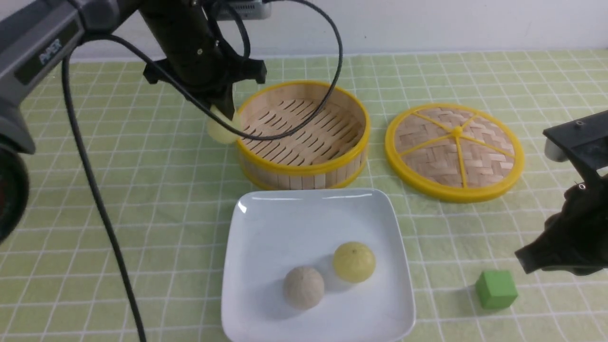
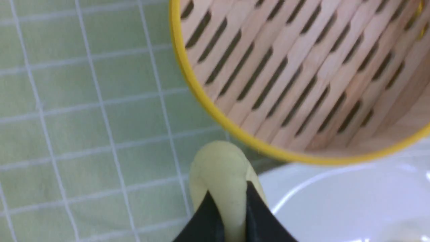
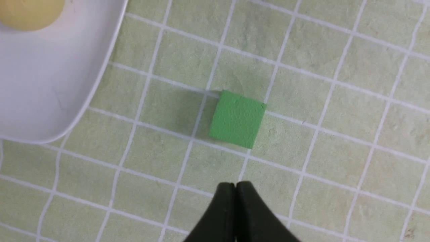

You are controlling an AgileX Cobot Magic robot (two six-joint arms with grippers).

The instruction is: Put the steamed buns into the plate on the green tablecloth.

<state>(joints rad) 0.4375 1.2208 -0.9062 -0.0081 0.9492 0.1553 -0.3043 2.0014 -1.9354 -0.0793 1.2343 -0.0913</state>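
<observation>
The left pincer [image 1: 227, 108] is closed on 1 pale yellow bun [image 1: 222, 126], holding it above the green tablecloth [image 1: 142, 190] just beside the bamboo steamer [image 1: 304, 137]. From that pincer, the steamer lies immediately to the right, its yellow rim close to the held bun, and its slatted base is in view inside. A dark cable [image 1: 317, 116] loops out from the left arm, crossing in front of the held bun and over the steamer, so part of both is hidden in the front view. The white square plate [image 1: 285, 223] sits nearer the camera than the left pincer and to its right, with the steamer wall standing right behind the plate's far edge. The plate carries 2 things: the other pale yellow bun [image 1: 354, 262] and, to its left and slightly nearer the camera, a grey-beige speckled bun [image 1: 304, 287] that takes up some of the plate's room. Farther right of the left pincer, beyond the steamer, the woven lid [image 1: 456, 147] with its yellow rim and spokes lies on the cloth. The right pincer [image 3: 235, 188] is closed with its tips together, holding nothing. Near its tips is 1 green cube [image 3: 238, 119] on the cloth, between that pincer and the plate in the front view.
</observation>
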